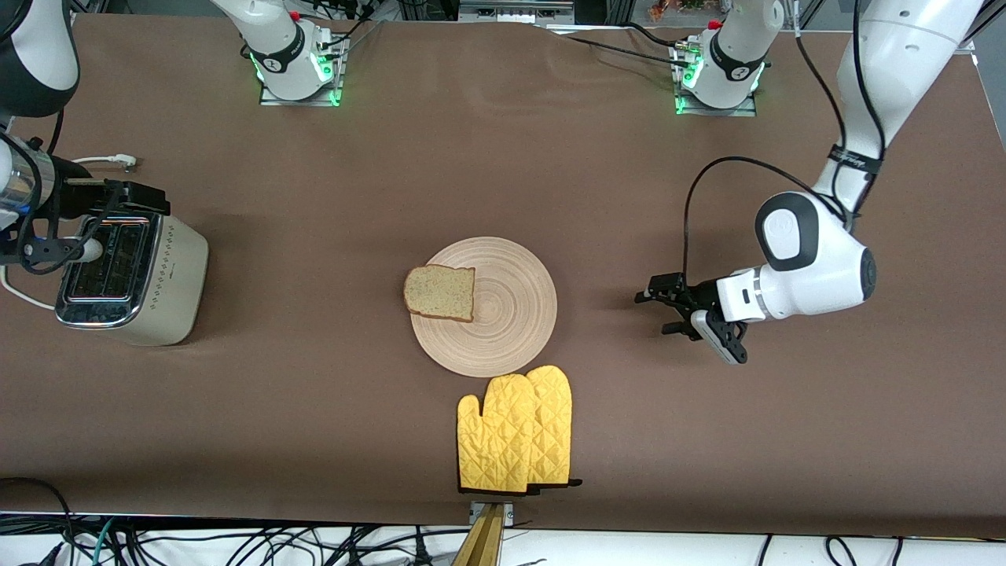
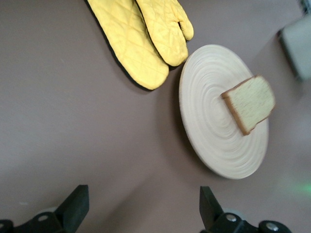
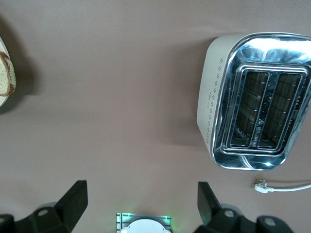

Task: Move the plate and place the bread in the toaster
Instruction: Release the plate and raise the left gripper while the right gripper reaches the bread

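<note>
Nearest to the front camera I see two yellow oven mitts (image 1: pixel 515 431) lying flat, and their tips just touch the edge of the plate (image 1: pixel 511 330). The plate sits in the middle of the table (image 1: pixel 314 409), a bit farther from the camera than the mitts. It looks like wood, so I think it is stiff and not very heavy, but it is wide and flat, so I would pinch it by its thin rim. The bread (image 1: pixel 440 292) lies on the plate, on the side toward the right arm's end, with one edge hanging over the rim. I think it is light, soft and easy to squash or tear, so I would hold it gently by that hanging crust edge. My left gripper (image 1: pixel 668 310) hangs low over bare table toward the left arm's end, well apart from the plate, with its jaws wide apart and empty. The toaster (image 1: pixel 126 279) stands at the right arm's end, both slots empty. My right gripper (image 3: pixel 141 206) waits above the toaster, jaws apart, holding nothing.
</note>
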Robot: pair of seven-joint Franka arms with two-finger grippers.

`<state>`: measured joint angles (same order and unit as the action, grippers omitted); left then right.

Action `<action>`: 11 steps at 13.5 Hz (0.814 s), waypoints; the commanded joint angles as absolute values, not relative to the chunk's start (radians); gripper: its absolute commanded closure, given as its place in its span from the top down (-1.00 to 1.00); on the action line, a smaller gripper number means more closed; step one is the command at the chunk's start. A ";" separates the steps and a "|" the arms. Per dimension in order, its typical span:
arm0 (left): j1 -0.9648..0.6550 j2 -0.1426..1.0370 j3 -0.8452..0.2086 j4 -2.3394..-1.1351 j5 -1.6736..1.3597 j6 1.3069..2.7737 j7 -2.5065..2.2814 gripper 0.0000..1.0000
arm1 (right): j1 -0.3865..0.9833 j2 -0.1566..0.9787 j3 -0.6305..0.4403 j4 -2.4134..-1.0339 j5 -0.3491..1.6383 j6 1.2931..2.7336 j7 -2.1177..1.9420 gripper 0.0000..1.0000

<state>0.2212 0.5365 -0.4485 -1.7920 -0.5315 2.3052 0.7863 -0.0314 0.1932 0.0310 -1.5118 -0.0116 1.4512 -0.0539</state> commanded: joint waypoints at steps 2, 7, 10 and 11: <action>0.215 0.488 -0.457 -1.698 -0.241 2.219 0.793 1.00 | -0.017 0.241 0.038 -1.493 -0.009 1.460 -0.061 1.00; 0.172 0.477 -0.463 -1.528 0.018 1.987 0.665 1.00 | 0.005 0.331 0.038 -1.503 0.181 1.552 -0.002 1.00; 0.140 0.408 -0.466 -1.517 0.069 1.927 0.432 1.00 | 0.055 0.400 0.038 -1.509 0.252 1.641 0.093 1.00; 0.127 0.381 -0.465 -1.517 0.071 1.886 0.357 1.00 | 0.075 0.422 0.038 -1.519 0.255 1.679 0.100 1.00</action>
